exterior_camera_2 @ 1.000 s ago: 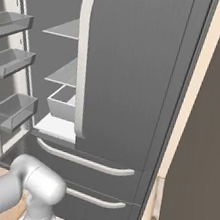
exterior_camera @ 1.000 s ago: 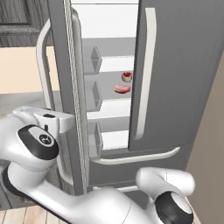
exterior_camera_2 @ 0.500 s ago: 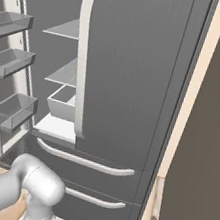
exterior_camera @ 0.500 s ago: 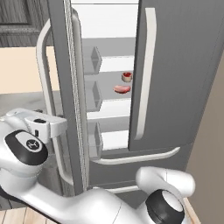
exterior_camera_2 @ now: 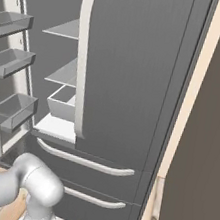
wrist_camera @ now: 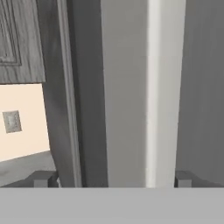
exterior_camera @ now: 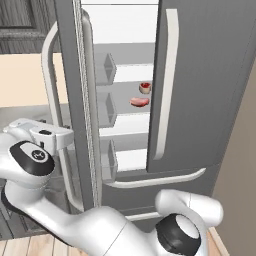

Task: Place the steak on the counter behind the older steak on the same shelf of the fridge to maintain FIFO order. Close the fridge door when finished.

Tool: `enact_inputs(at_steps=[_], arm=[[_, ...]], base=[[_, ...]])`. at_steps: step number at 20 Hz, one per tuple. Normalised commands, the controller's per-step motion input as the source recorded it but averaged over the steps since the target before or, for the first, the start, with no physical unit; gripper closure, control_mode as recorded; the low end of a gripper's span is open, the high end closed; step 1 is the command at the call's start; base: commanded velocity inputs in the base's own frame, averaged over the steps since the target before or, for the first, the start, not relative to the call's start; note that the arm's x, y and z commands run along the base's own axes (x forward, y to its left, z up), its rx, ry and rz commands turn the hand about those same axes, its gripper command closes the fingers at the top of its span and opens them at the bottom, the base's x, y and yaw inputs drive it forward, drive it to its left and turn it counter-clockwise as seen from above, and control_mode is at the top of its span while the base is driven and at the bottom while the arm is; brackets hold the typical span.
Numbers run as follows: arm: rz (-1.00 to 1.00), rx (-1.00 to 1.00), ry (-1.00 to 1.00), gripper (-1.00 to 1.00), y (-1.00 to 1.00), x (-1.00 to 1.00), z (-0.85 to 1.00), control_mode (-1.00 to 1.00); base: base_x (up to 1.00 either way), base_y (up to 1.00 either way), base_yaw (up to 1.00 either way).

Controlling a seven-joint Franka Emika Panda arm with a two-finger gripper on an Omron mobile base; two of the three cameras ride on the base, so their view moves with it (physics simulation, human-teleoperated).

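Dark grey kitchen fittings surround the tall dark grey two-door fridge (exterior_camera: 210, 100), whose left door (exterior_camera: 75, 100) is seen swung open in the left base view while the right door is shut. Through the gap between the doors the white interior and its shelves are seen. On one middle shelf (exterior_camera: 131, 107) two pieces of meat are found: the small chunky round steak with a dark red top and pale tan rim (exterior_camera: 145, 87) is placed farther in, and the flat, wide pinkish-red older steak (exterior_camera: 139, 102) lies just in front of it, nearer the shelf's front edge; whether the two touch cannot be told. Clear door bins (exterior_camera_2: 11, 111) are seen on the inside of the open door in the right base view, and two drawers with long pale handles (exterior_camera_2: 85, 161) lie below the doors. A strip of light marble surface (exterior_camera: 20, 112) is seen at the left, beyond the open door. The claw (wrist_camera: 111, 178) is spread wide, its two dark fingertips (wrist_camera: 41, 178) standing on either side of the long pale grey handle (wrist_camera: 146, 92) of the open door without pinching it; nothing is held.
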Motion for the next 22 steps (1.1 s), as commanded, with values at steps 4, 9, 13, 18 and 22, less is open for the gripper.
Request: enact_inputs(at_steps=[4, 9, 13, 18, 22], arm=[[0.0, 0.01, 0.0, -1.0, -0.39, 0.04, -0.04, -1.0], [0.0, 0.05, 0.0, -1.0, -0.83, 0.0, -0.02, -1.0], [-0.02, 0.07, 0.0, -1.0, -0.95, -0.02, 0.0, -1.0], [-0.01, 0.04, 0.0, -1.0, -0.96, 0.0, 0.0, -1.0], [0.0, 0.01, 0.0, -1.0, -0.89, 0.08, 0.0, -1.0]], base=[[0.0, 0.0, 0.0], [0.0, 0.0, 0.0], [0.0, 0.0, 0.0], [0.0, 0.0, 0.0], [0.0, 0.0, 0.0]])
